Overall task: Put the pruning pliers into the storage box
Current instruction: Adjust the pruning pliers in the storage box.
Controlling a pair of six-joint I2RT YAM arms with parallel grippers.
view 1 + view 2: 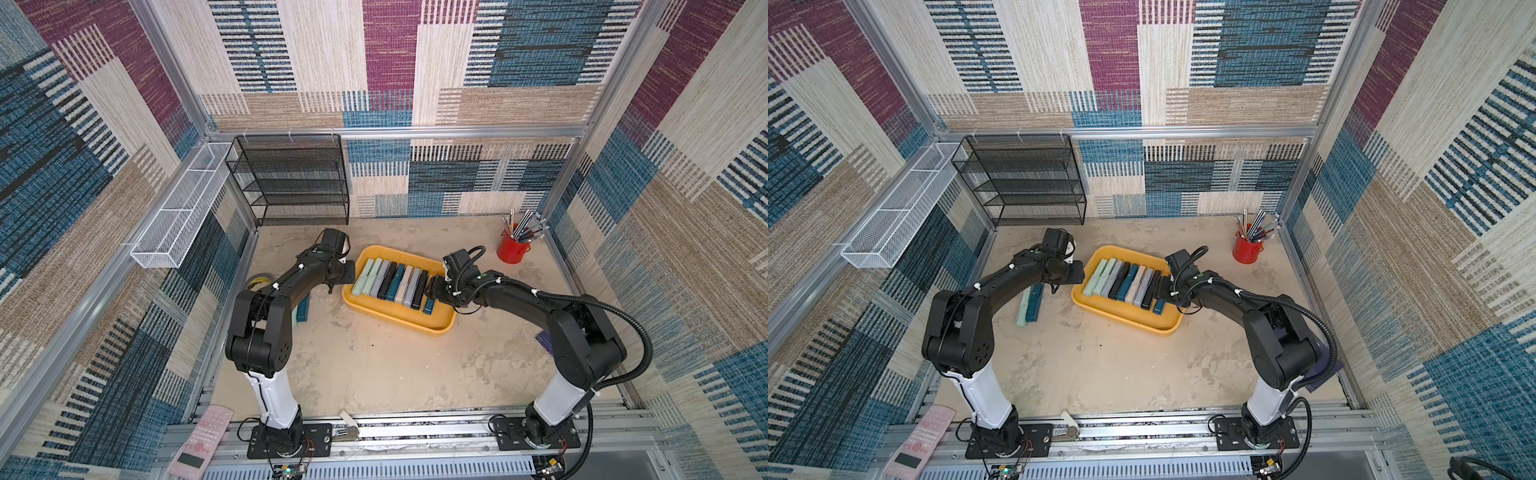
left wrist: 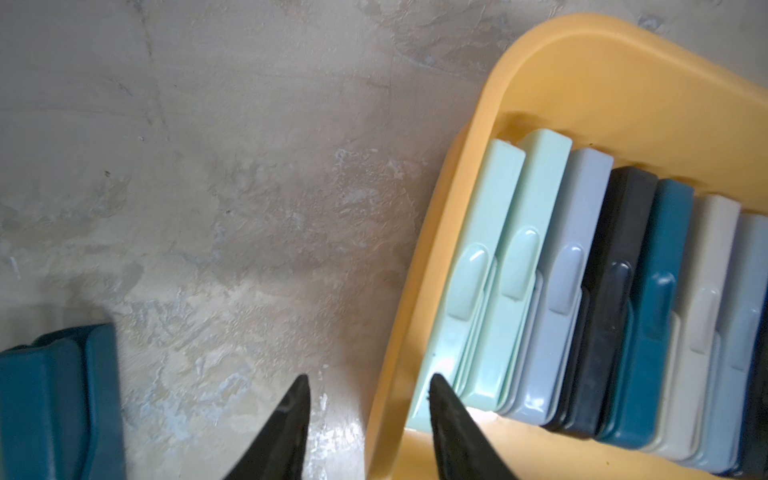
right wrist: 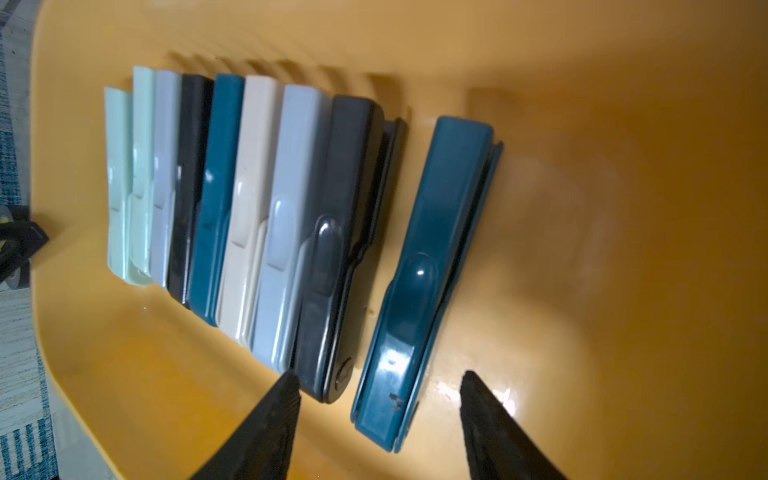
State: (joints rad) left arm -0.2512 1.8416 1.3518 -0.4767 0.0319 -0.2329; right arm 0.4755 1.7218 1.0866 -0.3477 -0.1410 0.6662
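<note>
Two pruning pliers [image 1: 1034,305] lay on the counter [image 1: 1100,374], pointing front to back, just behind the left end effector [image 2: 368,378], the nearer one. It and the right end effector [image 3: 379,374] both gaped empty. The rest sat in the storage box [image 1: 1121,316].

Both top views are bright, evenly lit by diffuse light; shadows on the counter [image 1: 374,365] are soft and faint. Wide-angle distortion bows the frame posts [image 1: 166,62] toward the picture edges. Wrist views are softer: glare spots mark the storage box [image 3: 623,208] floor, and the right pincer [image 3: 380,373] shows blurred fingertips [image 3: 274,411].
</note>
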